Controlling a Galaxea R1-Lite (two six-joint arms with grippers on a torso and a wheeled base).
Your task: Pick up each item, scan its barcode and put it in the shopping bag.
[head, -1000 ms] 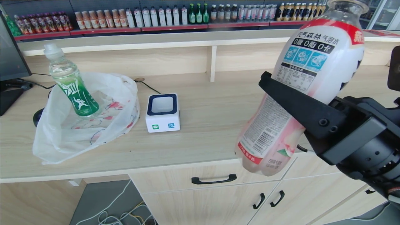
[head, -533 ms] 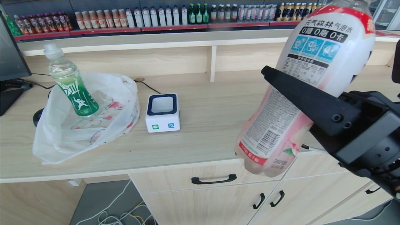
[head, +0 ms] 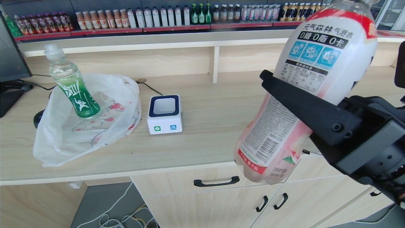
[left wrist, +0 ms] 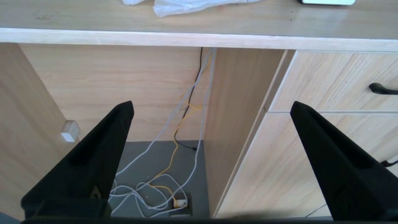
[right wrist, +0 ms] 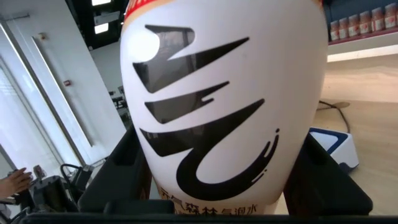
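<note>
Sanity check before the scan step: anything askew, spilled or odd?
Nothing spilled or damaged. The green bottle stands tilted in the slumped shopping bag. The pink bottle, clamped in the right gripper, is held slanted, well to the right of the scanner.

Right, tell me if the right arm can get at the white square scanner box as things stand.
Probably yes. The right pincer, shut on the pink-and-white plastic bottle, hangs to the right of the white square scanner box, and only bare wooden counter lies between them.
</note>
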